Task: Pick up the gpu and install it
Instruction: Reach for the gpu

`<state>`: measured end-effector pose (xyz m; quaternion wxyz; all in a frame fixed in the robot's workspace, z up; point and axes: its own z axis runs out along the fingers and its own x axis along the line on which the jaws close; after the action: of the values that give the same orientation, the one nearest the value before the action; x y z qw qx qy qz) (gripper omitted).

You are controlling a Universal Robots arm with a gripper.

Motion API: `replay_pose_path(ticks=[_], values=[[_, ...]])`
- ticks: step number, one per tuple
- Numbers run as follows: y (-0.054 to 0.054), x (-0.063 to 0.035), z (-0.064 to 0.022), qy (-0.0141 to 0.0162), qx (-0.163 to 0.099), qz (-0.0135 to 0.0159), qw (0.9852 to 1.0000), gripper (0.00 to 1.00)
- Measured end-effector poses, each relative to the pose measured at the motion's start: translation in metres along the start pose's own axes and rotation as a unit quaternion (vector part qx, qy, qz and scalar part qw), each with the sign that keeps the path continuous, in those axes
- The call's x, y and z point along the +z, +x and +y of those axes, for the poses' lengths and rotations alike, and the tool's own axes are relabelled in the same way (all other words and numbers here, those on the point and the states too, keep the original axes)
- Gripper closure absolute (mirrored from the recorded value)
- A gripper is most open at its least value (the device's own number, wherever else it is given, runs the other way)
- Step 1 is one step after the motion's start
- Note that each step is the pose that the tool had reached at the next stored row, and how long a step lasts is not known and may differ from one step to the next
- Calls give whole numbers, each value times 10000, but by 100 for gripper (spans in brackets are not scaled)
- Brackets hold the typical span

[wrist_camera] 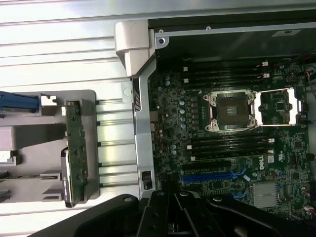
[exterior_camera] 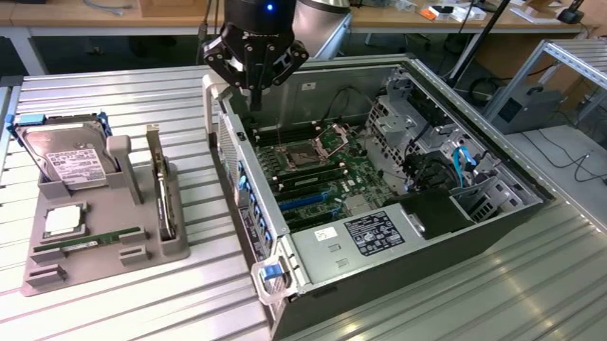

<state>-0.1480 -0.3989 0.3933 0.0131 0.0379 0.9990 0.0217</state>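
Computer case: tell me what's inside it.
Inside the computer case: a green motherboard with an open processor socket, a blue slot and blue cables. A black cover hides whatever lies beneath it.

The ribbed metal table (exterior_camera: pixel 142 92) carries two things — a grey parts holder (exterior_camera: pixel 90 273) and an open computer case (exterior_camera: pixel 379 284).

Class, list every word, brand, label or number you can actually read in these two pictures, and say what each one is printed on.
"DELL": white lettering on the motherboard, seen in the wrist view.
White label on the hard drive: print too small to read.
Black label inside the computer case: too small to read.
White sticker on the case's inner wall: too small to read.
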Motion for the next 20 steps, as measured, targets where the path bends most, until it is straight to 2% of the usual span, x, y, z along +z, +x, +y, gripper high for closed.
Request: replay_pose_path(ticks=[20], values=[[108,-3,-8,0,0,0,10000,89]])
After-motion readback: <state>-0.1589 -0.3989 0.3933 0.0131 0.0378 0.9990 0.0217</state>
